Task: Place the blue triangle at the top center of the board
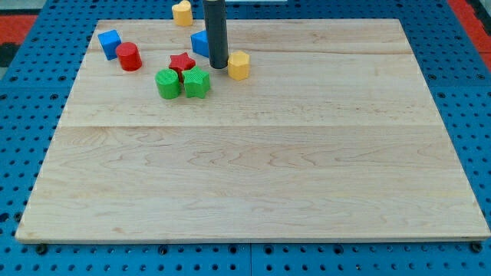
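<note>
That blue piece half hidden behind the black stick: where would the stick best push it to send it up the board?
Probably on the blue triangle's lower face, coming from the view's bottom. My tip stands just right of it, beside the yellow block, so it would first need to drop below the triangle.

Pale, matt, grained wooden board (268,169) | smooth, plastic-looking red star block (182,61) | dark, faintly glossy rod (215,31) | blue perforated bench (476,115)

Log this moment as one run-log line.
tip: beside blue triangle, on its right | yellow block: right of tip | triangle: near board top, left of center
</note>
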Robot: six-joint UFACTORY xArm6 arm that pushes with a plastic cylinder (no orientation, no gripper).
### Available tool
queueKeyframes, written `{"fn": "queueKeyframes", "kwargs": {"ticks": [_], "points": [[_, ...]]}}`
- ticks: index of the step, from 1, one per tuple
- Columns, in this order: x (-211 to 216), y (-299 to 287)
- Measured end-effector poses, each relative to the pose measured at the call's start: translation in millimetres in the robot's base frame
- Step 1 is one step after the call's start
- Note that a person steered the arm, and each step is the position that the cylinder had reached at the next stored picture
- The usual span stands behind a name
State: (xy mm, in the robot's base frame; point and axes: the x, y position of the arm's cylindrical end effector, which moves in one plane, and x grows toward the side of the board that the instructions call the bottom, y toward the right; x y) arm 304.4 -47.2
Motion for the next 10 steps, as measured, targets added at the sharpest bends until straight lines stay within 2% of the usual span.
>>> {"fn": "queueKeyframes", "kwargs": {"ticks": [1, 2, 3, 4, 5, 6, 7, 8, 9, 10], "points": [[-5, 8], [10, -23], [-2, -45], [-28, -36], [-54, 1], [-47, 25], [-33, -7], [-57, -27], [-77, -8], [-81, 52]]}}
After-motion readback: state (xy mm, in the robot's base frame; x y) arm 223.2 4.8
